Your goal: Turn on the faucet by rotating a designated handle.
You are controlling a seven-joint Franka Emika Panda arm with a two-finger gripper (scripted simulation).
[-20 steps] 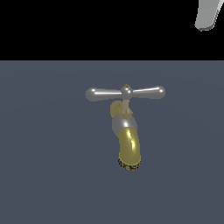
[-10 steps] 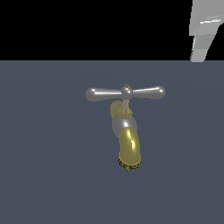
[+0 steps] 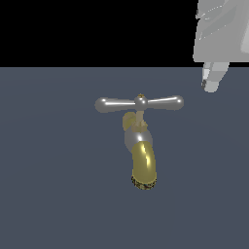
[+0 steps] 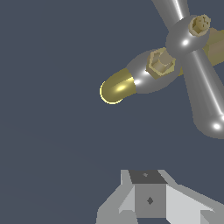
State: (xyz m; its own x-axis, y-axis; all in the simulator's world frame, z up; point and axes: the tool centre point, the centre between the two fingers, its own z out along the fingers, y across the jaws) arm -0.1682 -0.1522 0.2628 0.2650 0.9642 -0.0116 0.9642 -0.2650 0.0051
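The faucet (image 3: pixel 144 163) stands mid-scene on the dark grey floor, its brass-yellow spout curving down toward the camera. Across its top lies the handle (image 3: pixel 139 103), a silver crossbar with bulbous ends and a small brass knob at its centre. My gripper (image 3: pixel 210 83) hangs above and to the exterior view's right of the handle's right end, apart from it. In the wrist view the fingers (image 4: pixel 149 197) sit pressed together with nothing between them. That view also shows the handle (image 4: pixel 200 87) and the spout (image 4: pixel 116 87) lying beyond the fingertips.
The dark grey floor (image 3: pixel 53 194) spreads flat around the faucet. Behind it is a black background. No other objects are in view.
My gripper has come down from the top right corner of the exterior view and now hangs lower, closer to the handle's right end. The faucet and handle have not moved.
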